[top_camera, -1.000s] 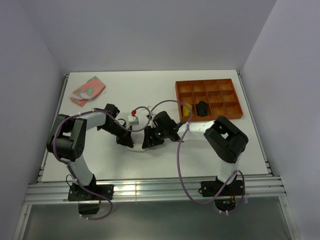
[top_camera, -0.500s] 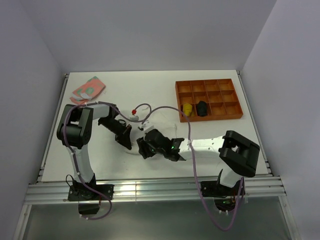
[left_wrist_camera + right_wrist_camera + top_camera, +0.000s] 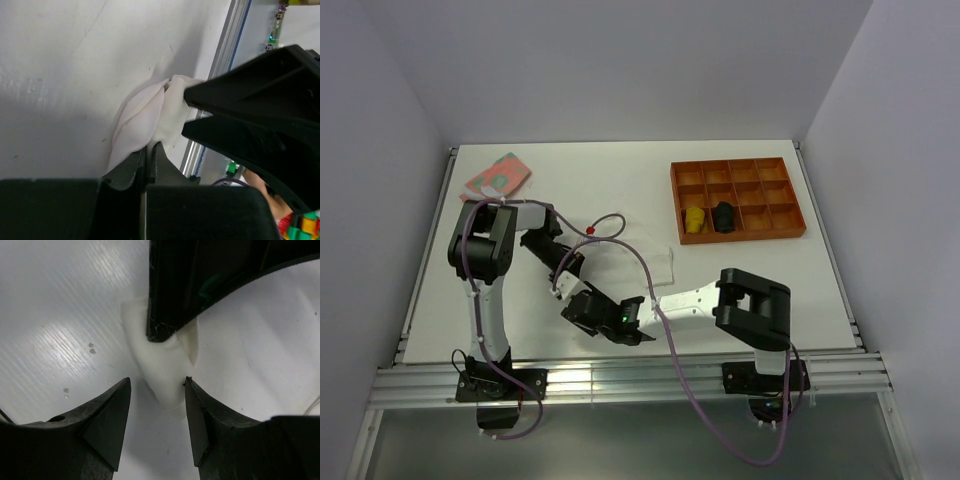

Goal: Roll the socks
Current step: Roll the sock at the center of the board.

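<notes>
- Sock [image 3: 655, 262]: plain white, lying stretched across the middle of the white surface [image 3: 580, 180], with its left end bunched into folds where the two arms meet.
- Orange tray [image 3: 740, 197]: sits at the far right, well apart from the sock, with a yellow item and a black item in two of its compartments.
- Pink and green cloth [image 3: 498, 178]: lies at the far left corner, away from the work.
- Handling: the sock looks thin, light and limp. It will likely crease and drag rather than hold a shape, and a roll will probably spring loose unless it is kept pinched. White on white makes its edges hard to pick out.
- Where to hold: the bunched end offers the most fabric to bite on. A single flat layer would probably slide out.
- Left gripper [image 3: 148, 152]: closed, with a fold of the bunched end nipped at its tips.
- Right gripper [image 3: 156, 390]: open, low over the surface, its two fingers straddling the tip of the same bunched end, just beside the left one and not yet gripping.
</notes>
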`<control>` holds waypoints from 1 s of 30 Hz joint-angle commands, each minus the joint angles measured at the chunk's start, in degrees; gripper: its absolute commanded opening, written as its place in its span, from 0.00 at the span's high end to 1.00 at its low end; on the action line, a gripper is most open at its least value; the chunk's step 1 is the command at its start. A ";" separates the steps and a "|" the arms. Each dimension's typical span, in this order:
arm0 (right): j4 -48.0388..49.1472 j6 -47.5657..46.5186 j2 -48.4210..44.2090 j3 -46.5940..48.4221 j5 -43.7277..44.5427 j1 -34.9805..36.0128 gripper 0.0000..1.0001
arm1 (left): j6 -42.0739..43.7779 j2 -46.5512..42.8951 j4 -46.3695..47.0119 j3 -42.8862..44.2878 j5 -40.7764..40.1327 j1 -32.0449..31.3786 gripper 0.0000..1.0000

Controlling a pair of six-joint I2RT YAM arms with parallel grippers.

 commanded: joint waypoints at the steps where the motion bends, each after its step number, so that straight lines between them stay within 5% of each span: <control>1: -1.17 -3.86 0.41 2.39 4.39 0.59 0.45 | 2.14 2.63 0.23 0.76 -8.26 -0.08 1.00; 20: -2.92 -6.85 6.04 5.65 6.07 2.96 0.45 | 3.99 5.71 -4.86 4.02 -7.38 -0.26 1.00; 24: -2.92 -6.32 7.36 6.18 5.45 2.96 0.55 | 3.55 5.80 -4.60 3.84 -7.21 -0.43 0.99; 27: -3.98 -4.66 7.27 6.09 4.58 2.44 0.82 | 3.29 5.02 -4.16 4.19 -6.25 -0.43 0.97; 30: -3.98 -2.28 5.61 3.90 2.04 1.04 0.87 | 1.54 2.74 -2.14 4.89 -4.84 -0.43 0.90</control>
